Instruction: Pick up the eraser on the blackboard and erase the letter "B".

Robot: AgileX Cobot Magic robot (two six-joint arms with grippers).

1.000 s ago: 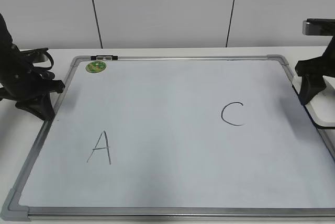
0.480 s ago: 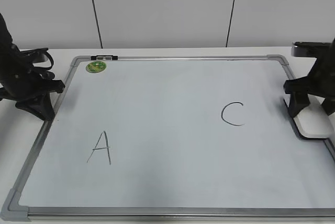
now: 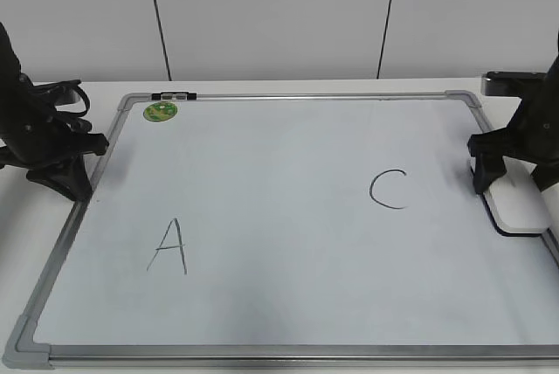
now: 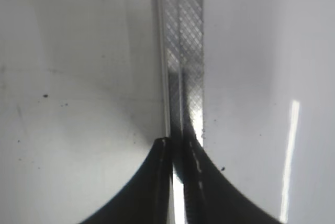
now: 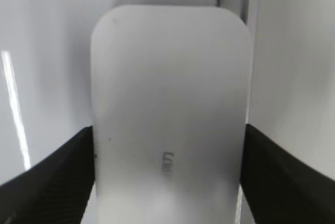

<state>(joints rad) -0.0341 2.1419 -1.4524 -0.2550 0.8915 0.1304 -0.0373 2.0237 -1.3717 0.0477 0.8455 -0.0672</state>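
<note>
The blackboard (image 3: 279,155) lies flat with a grey frame. It bears a black "A" (image 3: 168,247) and a "C" (image 3: 389,189). No letter "B" shows between them. The white eraser (image 3: 521,206) lies at the board's right edge over the frame. My right gripper (image 3: 515,180) straddles it, and in the right wrist view both fingers (image 5: 167,130) press the sides of the eraser (image 5: 167,77). My left gripper (image 3: 65,183) is shut and empty at the board's left frame; in the left wrist view its tips (image 4: 180,143) sit over the frame strip (image 4: 186,51).
A small round green sticker (image 3: 160,112) is at the board's far left corner, with a dark clip (image 3: 172,94) on the top frame beside it. White table shows around the board and a white panelled wall stands behind.
My right gripper moved left and came down with the eraser already between its fingers. The eraser shifted slightly left. The left arm has not moved.
</note>
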